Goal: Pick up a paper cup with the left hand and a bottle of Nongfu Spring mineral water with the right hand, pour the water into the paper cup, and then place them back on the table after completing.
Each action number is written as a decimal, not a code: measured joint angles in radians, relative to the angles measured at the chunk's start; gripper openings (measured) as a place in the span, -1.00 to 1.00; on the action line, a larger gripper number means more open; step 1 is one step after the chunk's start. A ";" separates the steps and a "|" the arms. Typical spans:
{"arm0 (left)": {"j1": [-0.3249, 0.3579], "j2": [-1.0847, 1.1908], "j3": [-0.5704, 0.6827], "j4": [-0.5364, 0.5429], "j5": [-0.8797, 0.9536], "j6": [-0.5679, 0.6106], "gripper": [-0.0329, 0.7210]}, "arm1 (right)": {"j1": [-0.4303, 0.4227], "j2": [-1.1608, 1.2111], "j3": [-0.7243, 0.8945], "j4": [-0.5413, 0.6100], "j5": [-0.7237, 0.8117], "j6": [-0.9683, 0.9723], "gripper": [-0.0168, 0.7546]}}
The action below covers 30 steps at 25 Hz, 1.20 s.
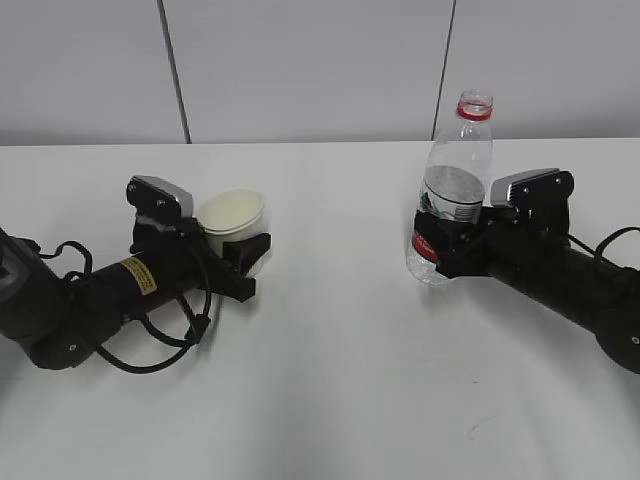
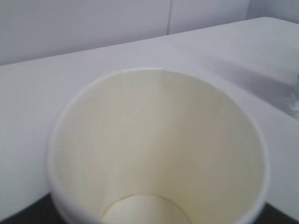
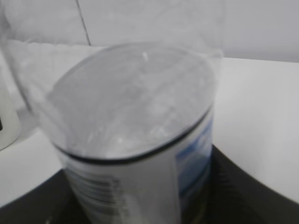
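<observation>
The white paper cup (image 1: 232, 212) stands upright on the left of the table (image 1: 330, 380), and it is empty inside in the left wrist view (image 2: 154, 149). My left gripper (image 1: 243, 255) is shut around its lower body. The clear Nongfu Spring bottle (image 1: 457, 150) stands upright on the right, uncapped, with a red neck ring. Water (image 1: 455, 190) fills it to about mid height. My right gripper (image 1: 447, 243) is shut on its labelled lower part. In the right wrist view the bottle (image 3: 140, 154) fills the frame, with dark fingers (image 3: 243, 196) on both sides. I cannot tell whether the cup or the bottle touches the table.
A small dark scuff mark (image 1: 478, 428) lies on the table near the front right. A grey panelled wall (image 1: 320, 70) runs behind the table's far edge. White tabletop separates the two arms.
</observation>
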 joint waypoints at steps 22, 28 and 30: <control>-0.149 -0.034 0.000 0.227 0.008 -0.106 0.12 | 0.000 -0.077 -0.018 -0.012 0.167 -0.403 0.15; -0.161 -0.034 0.000 0.230 0.008 -0.106 0.12 | 0.000 -0.084 -0.018 -0.008 0.183 -0.553 0.14; -0.161 -0.034 0.000 0.231 0.009 -0.106 0.12 | 0.000 -0.087 -0.018 -0.006 0.192 -0.580 0.14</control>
